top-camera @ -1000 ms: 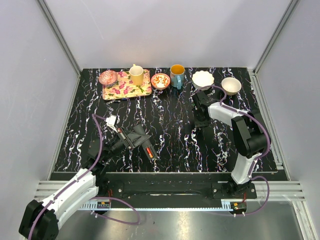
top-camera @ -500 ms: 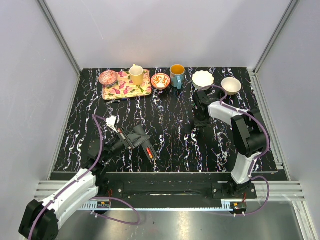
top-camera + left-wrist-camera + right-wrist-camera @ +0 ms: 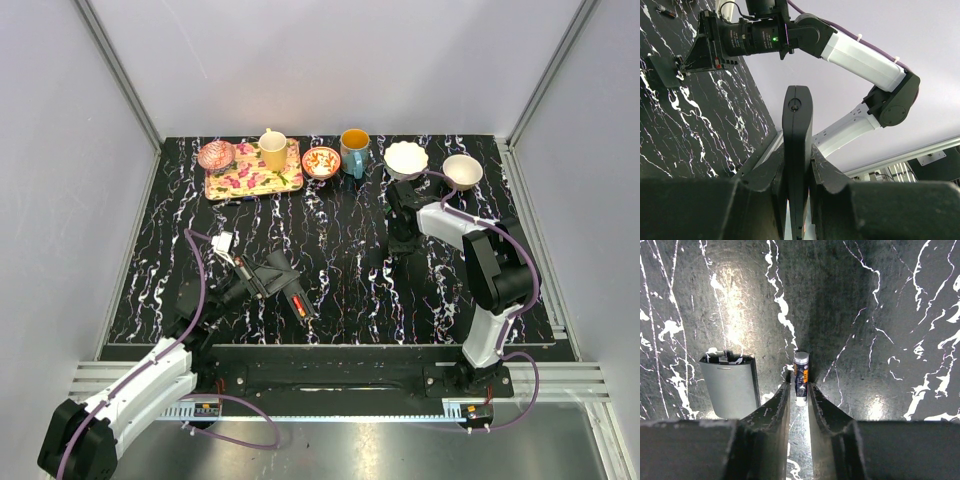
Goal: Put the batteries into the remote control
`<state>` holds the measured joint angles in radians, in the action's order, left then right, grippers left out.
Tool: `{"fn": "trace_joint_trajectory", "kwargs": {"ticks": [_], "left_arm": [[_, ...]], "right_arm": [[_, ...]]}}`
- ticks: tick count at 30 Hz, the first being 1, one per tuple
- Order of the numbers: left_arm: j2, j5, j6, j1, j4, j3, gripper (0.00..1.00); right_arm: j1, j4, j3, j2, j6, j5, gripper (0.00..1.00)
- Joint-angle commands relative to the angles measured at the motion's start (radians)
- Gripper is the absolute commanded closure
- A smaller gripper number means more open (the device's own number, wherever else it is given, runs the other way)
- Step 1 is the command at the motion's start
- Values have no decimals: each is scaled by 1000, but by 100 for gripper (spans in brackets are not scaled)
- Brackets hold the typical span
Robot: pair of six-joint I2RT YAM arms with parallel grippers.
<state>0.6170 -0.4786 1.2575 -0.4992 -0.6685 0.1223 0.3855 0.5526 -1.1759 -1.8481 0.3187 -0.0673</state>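
The remote control (image 3: 298, 298) is a slim black bar with a red mark. It is held up off the dark marbled surface (image 3: 340, 290), near the front left. The left pincer (image 3: 797, 172) is closed tight on it, gripping it edge-on. A grey battery cover (image 3: 730, 385) lies loose on the surface, so the compartment looks to be already open. Just beside the cover, one battery (image 3: 801, 372) lies flat. The right pincer (image 3: 800, 392) is lowered over the battery and almost closed, with a fingertip on either side of its near end. I cannot tell whether it is truly clamped yet. One battery appears loaded, but picking up, inserting and re-covering seem to remain.
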Motion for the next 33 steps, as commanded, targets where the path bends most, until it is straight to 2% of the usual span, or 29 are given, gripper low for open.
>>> {"fn": "trace_joint_trajectory", "kwargs": {"ticks": [1,7,8,12,13,17,21,26,27,33], "left_arm": [[-6,9,5,-6,-82,0,100],[1,11,3,-7,-89,-3,100],[4,8,3,-10,-92,0,100],[10,8,8,-12,-105,2,100],[9,9,8,-13,-105,2,100],[3,12,8,-15,-102,-3,100],[7,11,8,-15,-103,-1,100],[9,5,8,-16,-109,-3,100],[9,3,8,-16,-109,-3,100],[13,3,5,-18,-111,4,100]], "right_arm": [[3,36,39,-37,40,21,76],[3,41,51,-42,63,23,92],[3,41,53,-43,71,21,92],[3,43,59,-43,79,14,77],[3,46,61,-40,80,8,69],[3,58,62,-33,82,-11,62],[3,64,70,-30,89,-8,63],[4,66,81,-30,97,-14,72],[6,70,79,-30,100,-14,79],[6,82,81,-28,106,-14,100]]}}
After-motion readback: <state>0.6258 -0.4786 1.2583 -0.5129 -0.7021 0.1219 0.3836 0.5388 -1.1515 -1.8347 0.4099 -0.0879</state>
